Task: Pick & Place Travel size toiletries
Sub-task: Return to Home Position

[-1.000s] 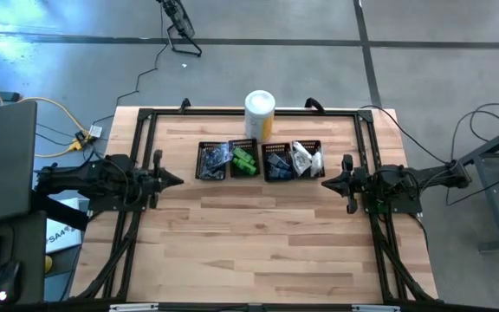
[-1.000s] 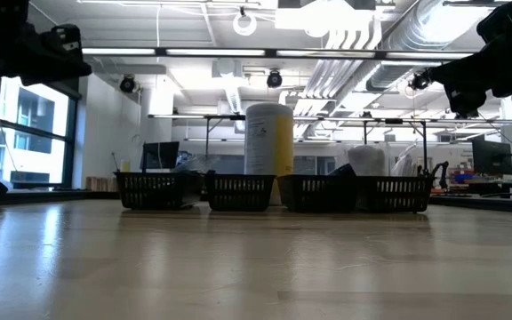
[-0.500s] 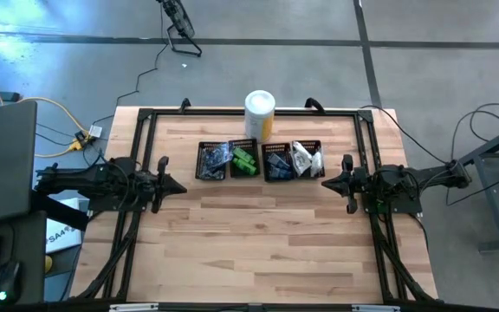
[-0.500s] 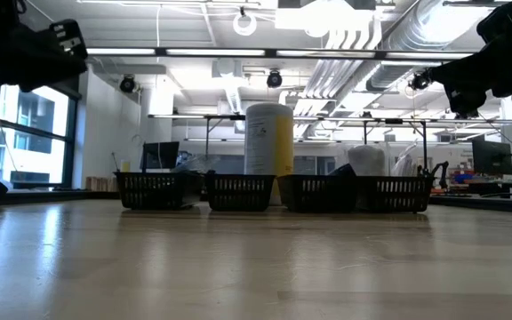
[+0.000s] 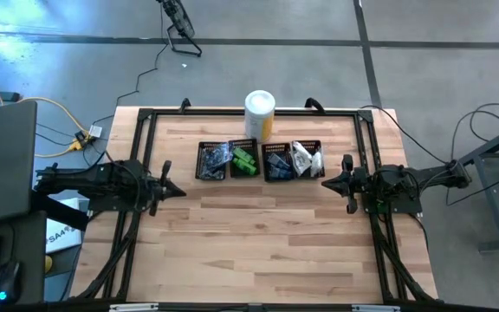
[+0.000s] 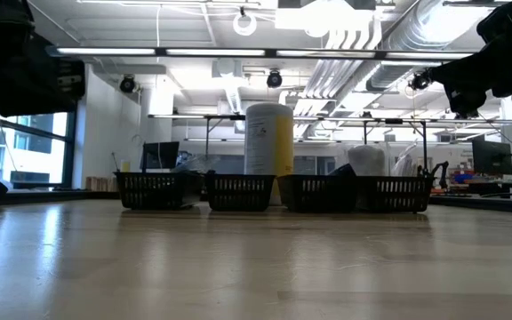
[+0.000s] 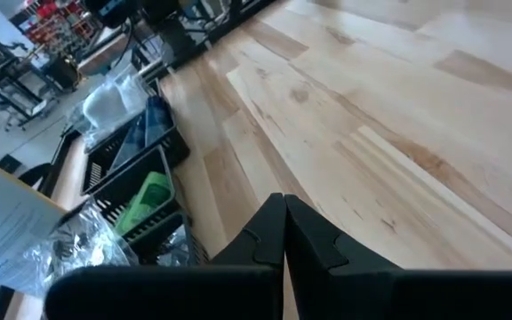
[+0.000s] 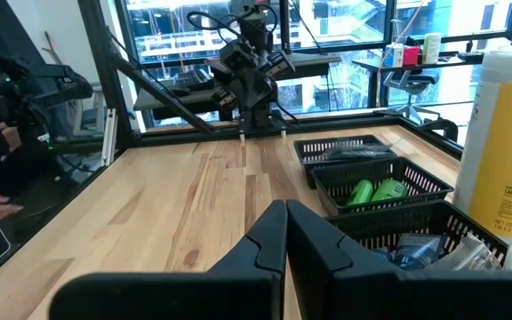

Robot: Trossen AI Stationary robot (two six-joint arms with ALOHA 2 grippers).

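The travel size toiletries lie sorted in four black mesh bins standing in a row at the table's far middle. From left to right they are bagged black bundles (image 5: pixel 212 160), green packets (image 5: pixel 246 161), dark blue tubes (image 5: pixel 276 162) and clear/white sachets (image 5: pixel 306 159). My left gripper (image 5: pixel 180 190) hovers shut above the table's left side, its fingers (image 7: pixel 284 200) slanting down, well short of the bins. My right gripper (image 5: pixel 325 183) hovers shut and level at the right side, beside the sachet bin, touching nothing; the right wrist view looks past its fingertips (image 8: pixel 285 206) at the green packets (image 8: pixel 376 189).
A tall white-and-yellow canister (image 5: pixel 260 113) stands upright just behind the bins, at the far edge. A black frame (image 5: pixel 232 113) runs along the table's far, left and right edges. Bare wooden tabletop (image 5: pixel 258 243) spreads from the bins to the near edge.
My left gripper has sunk a little and drifted slightly toward the near edge. Its fingers have tipped downward and its wrist has rolled somewhat. It has stayed shut.
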